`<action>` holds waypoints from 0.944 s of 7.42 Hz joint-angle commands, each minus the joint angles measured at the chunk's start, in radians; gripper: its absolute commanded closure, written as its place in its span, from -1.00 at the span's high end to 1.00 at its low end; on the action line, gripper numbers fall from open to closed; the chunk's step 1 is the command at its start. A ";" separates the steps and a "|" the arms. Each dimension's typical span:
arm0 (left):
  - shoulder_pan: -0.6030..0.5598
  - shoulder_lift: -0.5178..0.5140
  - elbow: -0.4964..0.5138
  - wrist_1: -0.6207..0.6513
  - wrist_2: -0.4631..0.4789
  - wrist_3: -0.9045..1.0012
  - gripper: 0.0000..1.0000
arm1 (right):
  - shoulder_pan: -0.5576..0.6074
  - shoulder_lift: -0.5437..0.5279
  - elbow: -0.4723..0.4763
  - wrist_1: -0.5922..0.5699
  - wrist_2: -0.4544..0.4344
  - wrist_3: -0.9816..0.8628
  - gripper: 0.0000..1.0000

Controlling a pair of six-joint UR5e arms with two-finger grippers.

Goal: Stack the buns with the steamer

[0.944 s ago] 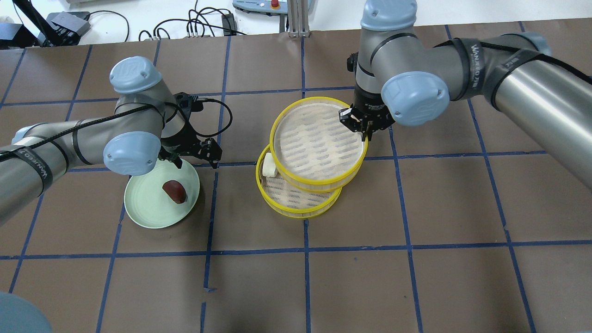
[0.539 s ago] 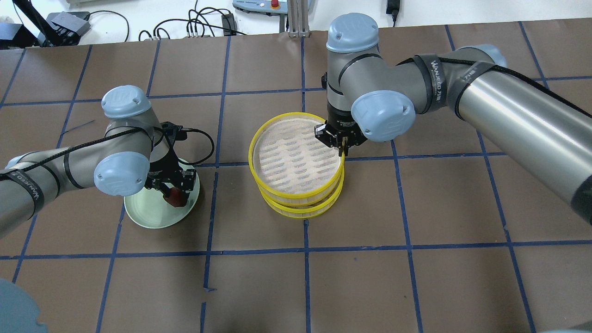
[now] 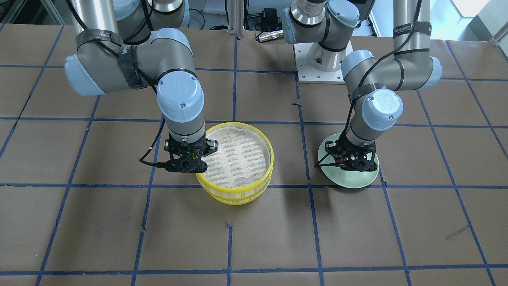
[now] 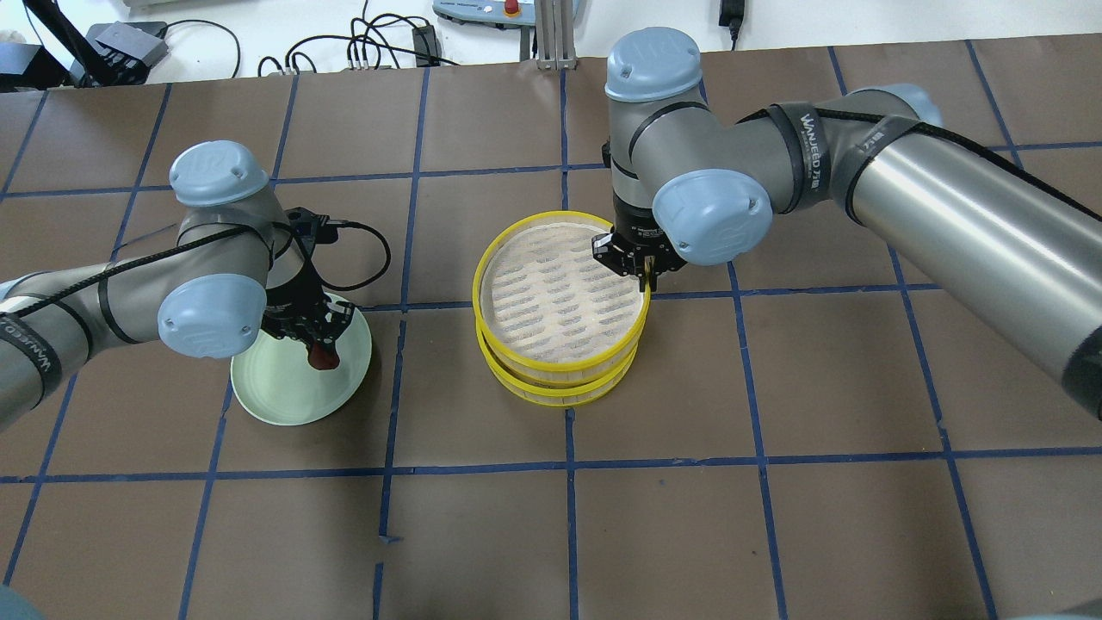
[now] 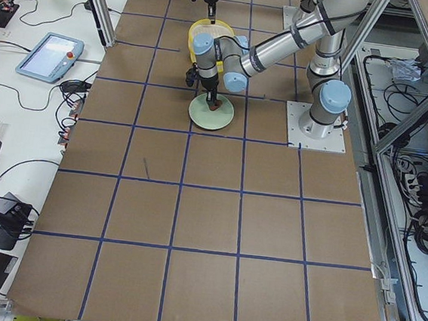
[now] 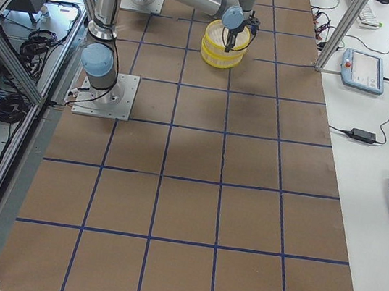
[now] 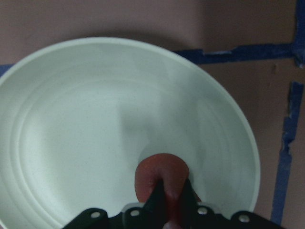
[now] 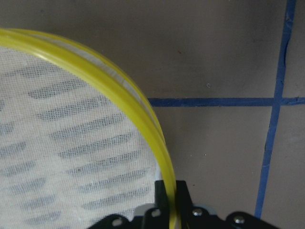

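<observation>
Two yellow-rimmed steamer trays stand stacked; the top tray [image 4: 551, 301] sits on the lower tray [image 4: 560, 396]. My right gripper [image 4: 646, 274] is shut on the top tray's rim [image 8: 143, 124], one finger inside and one outside. The white bun is hidden under the top tray. The reddish-brown bun [image 4: 325, 356] is held just above the pale green plate [image 4: 275, 387]. My left gripper [image 4: 320, 343] is a little above the plate and shut on this bun [image 7: 162, 174]. In the front-facing view the stack [image 3: 238, 155] is at centre and the plate [image 3: 357, 178] at right.
Brown table paper with a blue tape grid. Cables and devices [image 4: 370, 43] lie beyond the far edge. The robot's base plate [image 3: 321, 67] is at the back of the table. Bare paper lies between plate and stack.
My right gripper carried the top tray left and down onto the lower tray, covering the white bun. My left gripper came down onto the plate and closed on the reddish-brown bun.
</observation>
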 commanded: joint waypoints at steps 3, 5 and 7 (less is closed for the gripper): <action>-0.028 0.140 0.235 -0.363 -0.023 -0.015 -0.97 | 0.008 0.002 0.022 0.001 0.004 0.005 -0.75; -0.068 0.140 0.266 -0.376 -0.174 -0.126 -0.97 | 0.008 0.005 0.031 -0.006 0.004 0.005 -0.01; -0.148 0.122 0.268 -0.280 -0.267 -0.258 -0.97 | 0.008 0.003 0.027 -0.006 0.004 0.005 1.00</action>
